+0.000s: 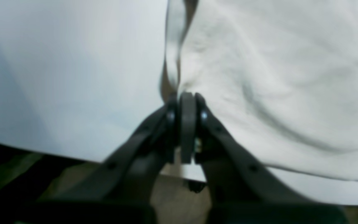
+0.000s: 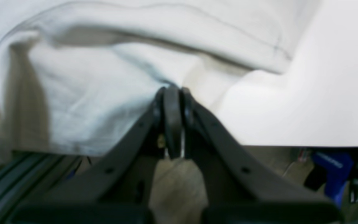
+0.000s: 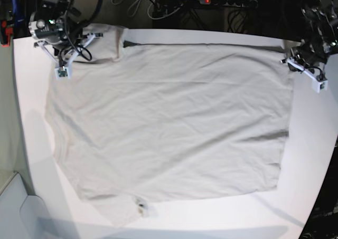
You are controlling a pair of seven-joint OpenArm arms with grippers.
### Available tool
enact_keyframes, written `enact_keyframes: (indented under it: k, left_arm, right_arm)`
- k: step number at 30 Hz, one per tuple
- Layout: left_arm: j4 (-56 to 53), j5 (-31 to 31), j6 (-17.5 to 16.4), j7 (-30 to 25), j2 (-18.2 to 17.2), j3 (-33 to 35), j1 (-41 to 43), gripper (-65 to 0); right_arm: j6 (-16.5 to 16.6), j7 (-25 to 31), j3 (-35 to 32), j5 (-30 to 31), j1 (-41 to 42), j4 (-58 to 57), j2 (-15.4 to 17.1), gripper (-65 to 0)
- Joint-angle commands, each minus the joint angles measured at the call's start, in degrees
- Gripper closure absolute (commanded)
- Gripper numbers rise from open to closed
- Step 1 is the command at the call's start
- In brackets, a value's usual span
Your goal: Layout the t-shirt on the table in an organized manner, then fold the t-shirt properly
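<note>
Here, spread flat on matte white tabletop [image 3: 317, 144]: plain beige-grey cotton t-shirt [image 3: 169, 123]. Left tool [image 1: 187, 97] clamped on its edge. Right tool [image 2: 172, 91] likewise pinching fabric.

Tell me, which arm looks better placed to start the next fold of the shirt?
Neither clearly. Both are shut on far-edge corners of the t-shirt: the left gripper and the right gripper. The cloth by the right one looks more bunched, so probably both together.
</note>
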Motion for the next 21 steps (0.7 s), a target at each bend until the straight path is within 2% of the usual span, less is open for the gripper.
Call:
enact_keyframes:
  k: [1,7,13,15,21]
  left_arm:
    - [1.37,-0.26,0.01,-0.46,-1.01,-0.36,-0.23,-0.1]
    - [2.96,-0.26,0.01,-0.37,-1.09,-0.36,-1.82,-0.1]
    - [3.22,-0.26,0.01,-0.37,-1.18,-1.15,-3.05,-0.1]
    - [3.22,-0.26,0.01,-0.37,-1.01,-2.39,-3.05,-0.1]
    - [3.22,-0.34,0.01,-0.37,-1.18,-3.26,-4.19,-0.1]
  right_arm:
    - [0.31,0.77,-0.04,0.1,0.32,1.91,0.27,0.0]
    - [0.4,1.03,-3.21,0.1,0.76,2.97,0.53,0.0]
    - [0.4,1.12,-3.38,0.1,3.13,3.05,0.79,0.0]
    - [0.4,1.03,-3.3,0.1,3.75,2.97,2.46,0.0]
    - [0.4,0.86,-3.21,0.1,6.82,2.97,4.49,0.0]
